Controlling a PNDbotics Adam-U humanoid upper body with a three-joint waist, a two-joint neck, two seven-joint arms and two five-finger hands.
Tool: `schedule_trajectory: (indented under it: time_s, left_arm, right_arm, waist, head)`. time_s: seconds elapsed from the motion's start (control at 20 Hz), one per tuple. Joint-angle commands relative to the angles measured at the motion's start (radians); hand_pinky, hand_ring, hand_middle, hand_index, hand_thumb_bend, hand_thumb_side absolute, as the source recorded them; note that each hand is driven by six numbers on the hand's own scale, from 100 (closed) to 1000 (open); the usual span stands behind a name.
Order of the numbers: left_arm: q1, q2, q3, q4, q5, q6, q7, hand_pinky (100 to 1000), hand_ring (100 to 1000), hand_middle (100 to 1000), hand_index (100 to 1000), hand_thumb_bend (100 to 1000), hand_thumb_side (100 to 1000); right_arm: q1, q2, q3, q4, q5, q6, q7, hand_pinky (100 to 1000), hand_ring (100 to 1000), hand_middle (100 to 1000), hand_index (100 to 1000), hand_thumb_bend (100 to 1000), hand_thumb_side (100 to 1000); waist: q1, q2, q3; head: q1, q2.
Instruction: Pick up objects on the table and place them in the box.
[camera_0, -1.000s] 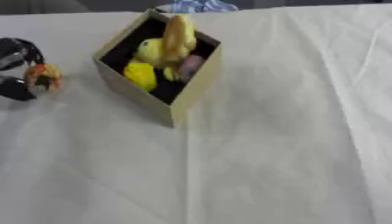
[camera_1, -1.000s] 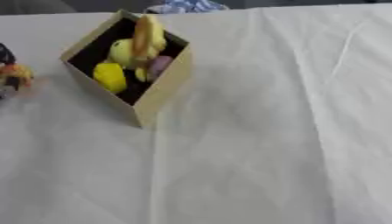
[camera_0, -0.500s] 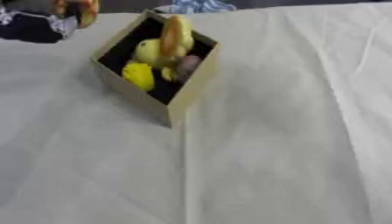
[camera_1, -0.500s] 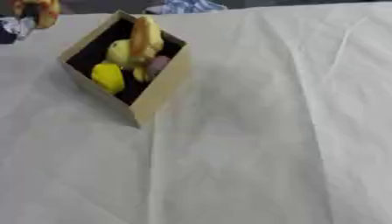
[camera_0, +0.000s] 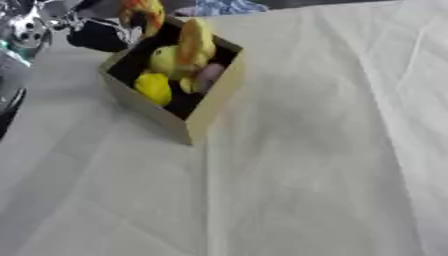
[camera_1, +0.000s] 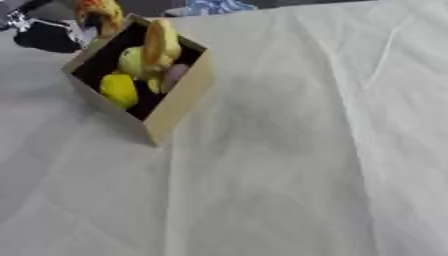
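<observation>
Orange toy (camera_0: 143, 12) sits pinched in the left hand's (camera_0: 98, 35) curled fingers, above the box's (camera_0: 214, 97) far corner.

The box (camera_0: 197, 116) sits at ten o'clock on the table (camera_0: 332, 165), toys (camera_0: 184, 57) inside; the left hand (camera_0: 101, 34) at its eleven.

Left hand (camera_1: 48, 35) with orange object (camera_1: 98, 13) beside box (camera_1: 179, 97)

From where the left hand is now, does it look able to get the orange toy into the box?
Probably yes. The left hand holds the orange toy just past the far corner of the box, whose top is open, though the yellow toys already crowd it.
</observation>
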Motion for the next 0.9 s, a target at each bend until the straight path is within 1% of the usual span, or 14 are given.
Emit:
schedule_trajectory:
  time_s: [0.05, 0.15, 0.2, 0.3, 0.4, 0.45, 0.5, 0.6, 0.65, 0.7, 0.75, 0.8, 0.85, 0.9]
  left_arm:
    - [-0.015, 0.008, 0.004, 0.033, -0.038, -0.015, -0.005, 829, 803, 775, 684, 100, 259]
    - [-0.01, 0.004, 0.003, 0.049, -0.047, -0.022, -0.01, 834, 808, 782, 715, 100, 285]
    - [-0.008, 0.001, 0.002, 0.054, -0.044, -0.029, -0.016, 842, 817, 795, 780, 169, 350]
    - [-0.007, -0.002, -0.002, 0.057, -0.03, -0.044, -0.026, 857, 834, 816, 848, 275, 428]
    - [-0.007, -0.002, -0.003, 0.057, -0.027, -0.057, -0.035, 886, 874, 873, 941, 411, 609]
    - [-0.008, -0.001, 0.0, 0.057, -0.031, -0.059, -0.035, 900, 891, 900, 975, 452, 704]
    - [-0.008, 0.0, 0.005, 0.055, -0.037, -0.057, -0.029, 906, 903, 919, 996, 552, 852]
    - [-0.006, 0.002, 0.017, 0.05, -0.049, -0.043, -0.002, 907, 904, 921, 996, 744, 1000]
    - [-0.005, 0.003, 0.022, 0.047, -0.057, -0.029, 0.018, 908, 904, 921, 994, 772, 1000]
    - [-0.003, 0.004, 0.025, 0.044, -0.064, -0.015, 0.037, 908, 904, 922, 989, 782, 1000]
    - [0.001, 0.005, 0.028, 0.039, -0.066, -0.002, 0.053, 909, 906, 923, 986, 762, 1000]
    - [0.005, 0.007, 0.032, 0.03, -0.066, 0.008, 0.067, 908, 904, 922, 978, 692, 1000]
    - [0.012, 0.009, 0.04, 0.013, -0.054, 0.02, 0.085, 907, 901, 919, 969, 590, 1000]
    - [0.024, 0.015, 0.052, -0.017, -0.036, 0.031, 0.111, 905, 899, 917, 962, 541, 1000]
  right_arm:
    - [-0.009, -0.031, -0.012, -0.015, -0.007, -0.006, -0.001, 845, 847, 780, 834, 100, 434]
    - [-0.01, -0.03, -0.012, -0.015, -0.008, -0.007, 0.0, 845, 847, 780, 834, 100, 434]
    - [-0.011, -0.029, -0.012, -0.015, -0.009, -0.007, 0.0, 845, 847, 781, 834, 100, 433]
    - [-0.012, -0.028, -0.011, -0.015, -0.01, -0.007, 0.001, 845, 848, 781, 834, 100, 431]
    - [-0.014, -0.027, -0.01, -0.015, -0.012, -0.009, 0.003, 845, 848, 781, 834, 100, 438]
    - [-0.015, -0.026, -0.009, -0.015, -0.013, -0.009, 0.004, 845, 848, 781, 835, 100, 429]
    - [-0.016, -0.026, -0.008, -0.015, -0.014, -0.01, 0.006, 845, 848, 781, 835, 100, 429]
    - [-0.018, -0.025, -0.007, -0.015, -0.018, -0.01, 0.008, 845, 848, 782, 835, 100, 429]
    - [-0.02, -0.024, -0.006, -0.015, -0.02, -0.01, 0.01, 845, 848, 782, 835, 100, 429]
    - [-0.023, -0.023, -0.005, -0.015, -0.023, -0.011, 0.011, 845, 849, 782, 836, 100, 429]
    - [-0.027, -0.022, -0.004, -0.015, -0.026, -0.012, 0.014, 846, 849, 783, 837, 100, 465]
    - [-0.03, -0.021, -0.002, -0.015, -0.03, -0.013, 0.017, 846, 850, 784, 838, 100, 428]
    - [-0.034, -0.02, 0.0, -0.015, -0.034, -0.015, 0.021, 847, 853, 788, 842, 100, 426]
    - [-0.038, -0.02, 0.002, -0.015, -0.036, -0.019, 0.026, 848, 855, 792, 848, 100, 419]
  waist:
    - [-0.003, -0.026, -0.001]
    - [-0.004, -0.027, 0.0]
    - [-0.005, -0.028, 0.0]
    - [-0.007, -0.03, 0.001]
    - [-0.009, -0.034, 0.002]
    - [-0.01, -0.036, 0.002]
    - [-0.011, -0.039, 0.003]
    - [-0.013, -0.045, 0.006]
    - [-0.014, -0.049, 0.007]
    - [-0.015, -0.053, 0.008]
    - [-0.016, -0.057, 0.009]
    - [-0.017, -0.061, 0.01]
    - [-0.019, -0.065, 0.012]
    - [-0.02, -0.069, 0.013]
  head:
    - [0.002, 0.002]
    - [-0.002, 0.002]
    - [-0.005, 0.001]
    - [-0.007, 0.002]
    - [-0.005, 0.003]
    - [-0.005, 0.003]
    - [-0.007, 0.003]
    - [-0.013, 0.003]
    - [-0.019, 0.003]
    - [-0.027, 0.003]
    - [-0.037, 0.002]
    - [-0.048, 0.001]
    - [-0.059, 0.001]
    - [-0.071, 0.0]
